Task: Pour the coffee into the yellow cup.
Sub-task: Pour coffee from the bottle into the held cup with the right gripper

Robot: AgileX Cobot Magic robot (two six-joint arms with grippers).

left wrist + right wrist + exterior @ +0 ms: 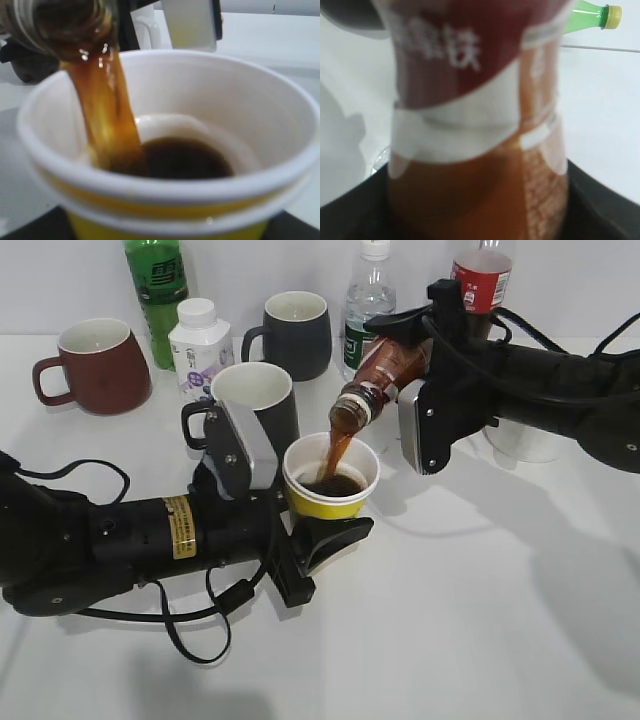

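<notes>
My left gripper [325,530] is shut on the yellow cup [331,478], a small paper cup with a white rim, held upright at the table's middle. My right gripper [415,380] is shut on the coffee bottle [375,385], tilted mouth-down to the left over the cup. A brown stream [337,453] runs from the bottle mouth into the cup. In the left wrist view the cup [170,150] fills the frame, with dark coffee pooled at its bottom and the stream [102,105] entering at the left. In the right wrist view the bottle [475,125] with its red-white label fills the frame.
A black mug with a white inside [255,405] stands just behind the left gripper. Further back are a dark red mug [95,365], a green bottle [157,290], a small white bottle [200,345], a dark mug [295,335], a clear water bottle [368,300] and a red-labelled cola bottle [481,275].
</notes>
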